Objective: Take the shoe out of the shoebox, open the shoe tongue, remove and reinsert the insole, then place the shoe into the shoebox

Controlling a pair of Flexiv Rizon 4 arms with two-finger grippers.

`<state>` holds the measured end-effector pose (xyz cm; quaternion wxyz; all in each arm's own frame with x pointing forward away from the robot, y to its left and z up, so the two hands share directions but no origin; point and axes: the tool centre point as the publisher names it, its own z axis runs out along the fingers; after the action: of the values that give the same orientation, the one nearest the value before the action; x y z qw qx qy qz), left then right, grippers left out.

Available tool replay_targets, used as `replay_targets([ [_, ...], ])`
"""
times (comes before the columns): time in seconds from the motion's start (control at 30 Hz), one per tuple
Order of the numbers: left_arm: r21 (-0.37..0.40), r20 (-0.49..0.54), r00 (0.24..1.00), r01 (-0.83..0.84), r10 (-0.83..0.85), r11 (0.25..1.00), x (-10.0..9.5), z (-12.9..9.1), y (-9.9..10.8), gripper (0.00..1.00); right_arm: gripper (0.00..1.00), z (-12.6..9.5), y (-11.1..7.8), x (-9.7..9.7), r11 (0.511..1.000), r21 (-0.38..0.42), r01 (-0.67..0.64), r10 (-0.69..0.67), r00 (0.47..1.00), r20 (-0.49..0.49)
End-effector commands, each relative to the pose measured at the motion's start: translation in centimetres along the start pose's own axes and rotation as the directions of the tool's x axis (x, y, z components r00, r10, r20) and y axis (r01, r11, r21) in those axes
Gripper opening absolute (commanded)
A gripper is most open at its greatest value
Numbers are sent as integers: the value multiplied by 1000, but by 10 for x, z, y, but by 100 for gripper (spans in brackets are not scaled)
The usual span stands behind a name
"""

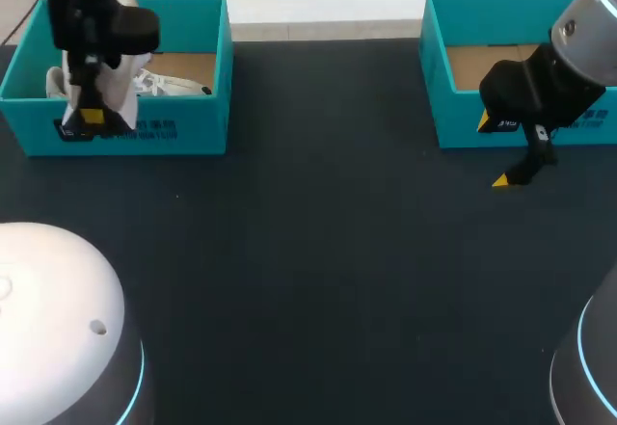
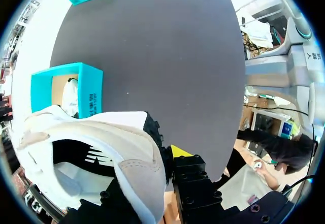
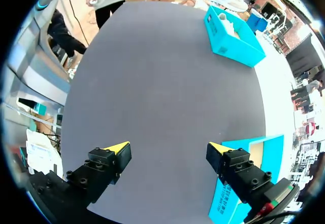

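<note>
1. The left gripper (image 2: 163, 159) is clamped on the white shoe (image 2: 101, 135) at its collar edge, above the front wall of the left shoebox (image 1: 198, 121).
2. The shoe's long axis seems to hang steeply, though the arm hides much of it.
3. The right gripper (image 3: 169, 149) stands wide and empty, well apart from the shoe, by the right shoebox (image 1: 434, 78).
</note>
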<state>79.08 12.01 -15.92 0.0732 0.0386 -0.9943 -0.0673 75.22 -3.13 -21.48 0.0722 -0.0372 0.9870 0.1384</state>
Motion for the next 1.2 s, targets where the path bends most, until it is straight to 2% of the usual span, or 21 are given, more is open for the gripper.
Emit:
replay_targets([
  [0.03,28,1,1000,-2,2,1000,0,-1,7,0,100,1,0,0,1000,2,0,0,1000,1],
  [0.4,28,1,1000,-2,2,1000,0,-1,7,0,100,1,0,0,1000,2,0,0,1000,1],
  [0.63,27,-40,999,37,-35,999,-67,0,76,0,100,1,0,0,1000,2,0,0,1000,1],
  [0.67,48,-27,999,48,-47,998,-72,-2,83,0,100,1,0,0,1000,2,0,0,1000,1],
  [0.77,41,-27,999,31,-29,999,-95,-5,107,0,100,1,0,0,1000,2,0,0,1000,1],
  [0.97,-7,-8,1000,23,-23,1000,-135,-1,139,0,100,1,0,0,1000,2,0,0,1000,1],
  [1.2,-6,31,999,44,-43,999,-181,4,155,0,100,1,0,0,1000,2,0,0,1000,1],
])
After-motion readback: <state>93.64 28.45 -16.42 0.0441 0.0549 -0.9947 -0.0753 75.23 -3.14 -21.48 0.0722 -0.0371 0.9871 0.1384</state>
